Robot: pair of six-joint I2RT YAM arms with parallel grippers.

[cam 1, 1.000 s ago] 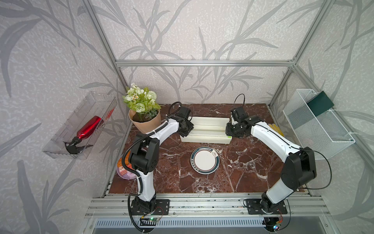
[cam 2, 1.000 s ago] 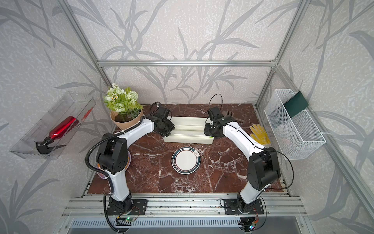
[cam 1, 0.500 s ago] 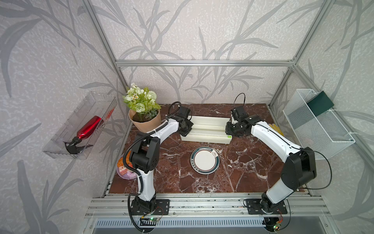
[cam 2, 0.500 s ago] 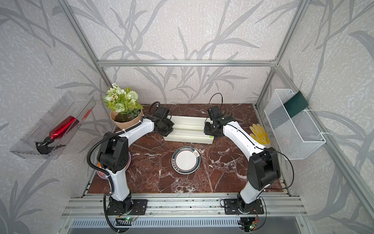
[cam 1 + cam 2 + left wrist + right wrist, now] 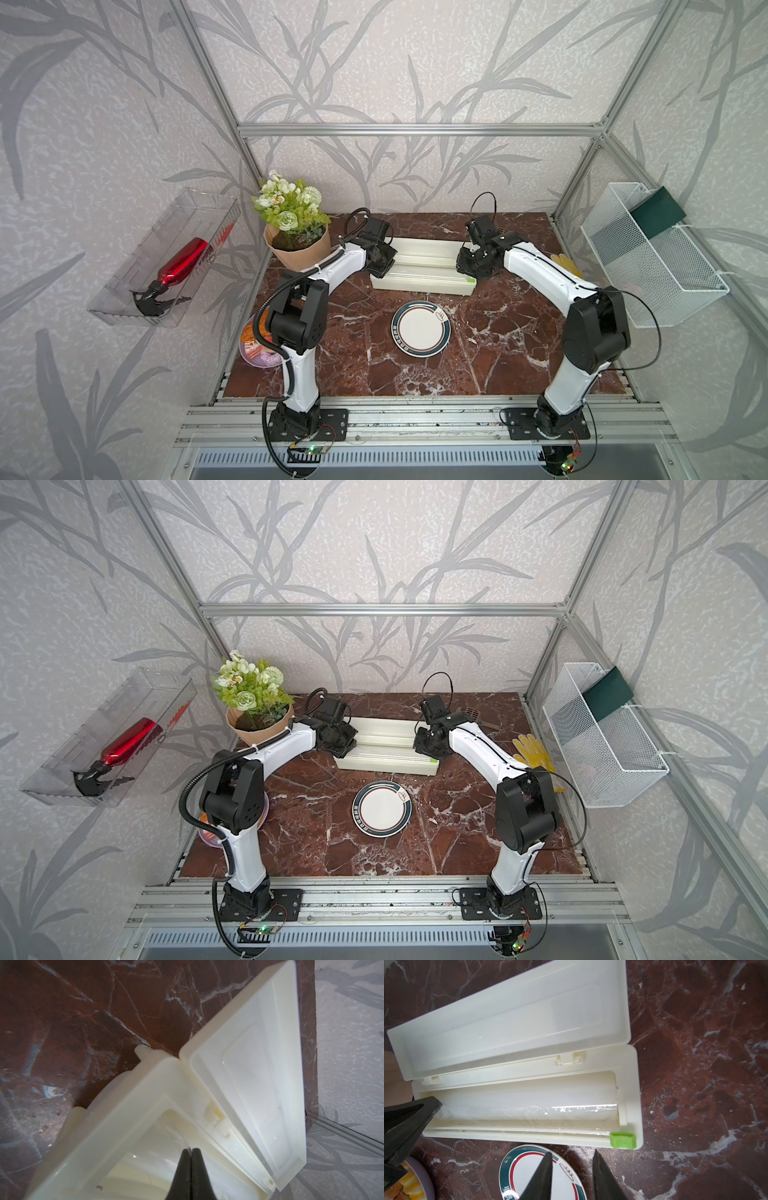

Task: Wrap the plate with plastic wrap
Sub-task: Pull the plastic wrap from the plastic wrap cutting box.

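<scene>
Red-brown marble bench [image 5: 498,332] fills the floor of a cell walled in grey leaf-patterned paper. Toward its back lies a long cream dispenser box [image 5: 424,278], its lid [image 5: 508,1022] thrown open and lying flat behind it. The plastic wrap [image 5: 539,1105] sits as a glossy roll in the box's trough, and a wrinkled loose edge runs along the front lip toward a green tab [image 5: 623,1140]. The plate [image 5: 420,328] lies flat on the bench just in front of the box, near it but not touching. The left hand [image 5: 190,1150] is at one end of the box, over the roll's end, with its jaws pressed together; whether any film is pinched between them I cannot tell. The right hand [image 5: 572,1152] hangs by the box's other end, jaws narrowly apart and holding nothing.
</scene>
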